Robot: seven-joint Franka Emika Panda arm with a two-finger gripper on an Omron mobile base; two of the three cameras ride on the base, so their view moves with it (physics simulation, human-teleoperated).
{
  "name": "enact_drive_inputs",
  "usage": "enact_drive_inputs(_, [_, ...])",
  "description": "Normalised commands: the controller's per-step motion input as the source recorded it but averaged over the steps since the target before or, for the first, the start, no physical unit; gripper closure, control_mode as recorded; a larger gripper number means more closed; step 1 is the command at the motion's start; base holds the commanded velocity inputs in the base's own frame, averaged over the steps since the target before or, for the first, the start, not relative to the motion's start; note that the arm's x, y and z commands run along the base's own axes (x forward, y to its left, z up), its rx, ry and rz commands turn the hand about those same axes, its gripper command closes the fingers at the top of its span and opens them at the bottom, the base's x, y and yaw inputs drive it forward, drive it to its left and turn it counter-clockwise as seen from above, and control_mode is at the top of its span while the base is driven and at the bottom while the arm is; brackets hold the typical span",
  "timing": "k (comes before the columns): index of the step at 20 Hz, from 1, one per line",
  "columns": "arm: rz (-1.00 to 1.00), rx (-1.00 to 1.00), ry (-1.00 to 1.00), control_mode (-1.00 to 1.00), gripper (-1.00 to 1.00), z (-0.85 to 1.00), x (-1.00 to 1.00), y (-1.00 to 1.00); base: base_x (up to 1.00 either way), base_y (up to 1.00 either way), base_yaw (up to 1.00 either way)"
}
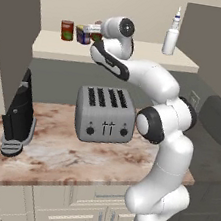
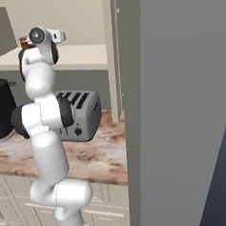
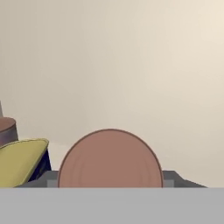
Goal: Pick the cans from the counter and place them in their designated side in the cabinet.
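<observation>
where the arm is stretched up to the cabinet shelf (image 1: 141, 54), the gripper (image 3: 110, 183) is seen half open, clamped round a red-brown can (image 3: 110, 159) held between the fingers. just beside them the blue can (image 1: 83, 35) with its yellow top stands, and a second red-brown can (image 1: 67, 30) beyond it.

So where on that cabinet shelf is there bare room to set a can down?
The shelf is bare between the gripper and the white bottle. Crowded at the left: red-brown can and blue can stand close by the gripper.
</observation>
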Motion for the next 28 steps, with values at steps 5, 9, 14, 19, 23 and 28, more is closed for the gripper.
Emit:
enact_drive_inputs(5, [0.00,0.00,-0.01,-1.00,-1.00,0.00,0.02,0.00,0.00,0.00,0.00])
enact_drive_inputs(9, [0.00,0.00,-0.01,-1.00,-1.00,0.00,0.07,0.00,0.00,0.00,0.00])
enact_drive_inputs(14, [0.00,0.00,-0.04,-1.00,-1.00,0.00,0.08,0.00,0.00,0.00,0.00])
enact_drive_inputs(19, [0.00,0.00,-0.06,-1.00,-1.00,0.07,0.03,-0.01,0.00,0.00,0.00])
enact_drive_inputs(23, [0.00,0.00,-0.06,-1.00,-1.00,0.08,-0.01,-0.04,0.00,0.00,0.00])
enact_drive_inputs(28, [0.00,0.00,-0.06,-1.00,-1.00,-0.01,-0.25,-0.02,0.00,0.00,0.00])
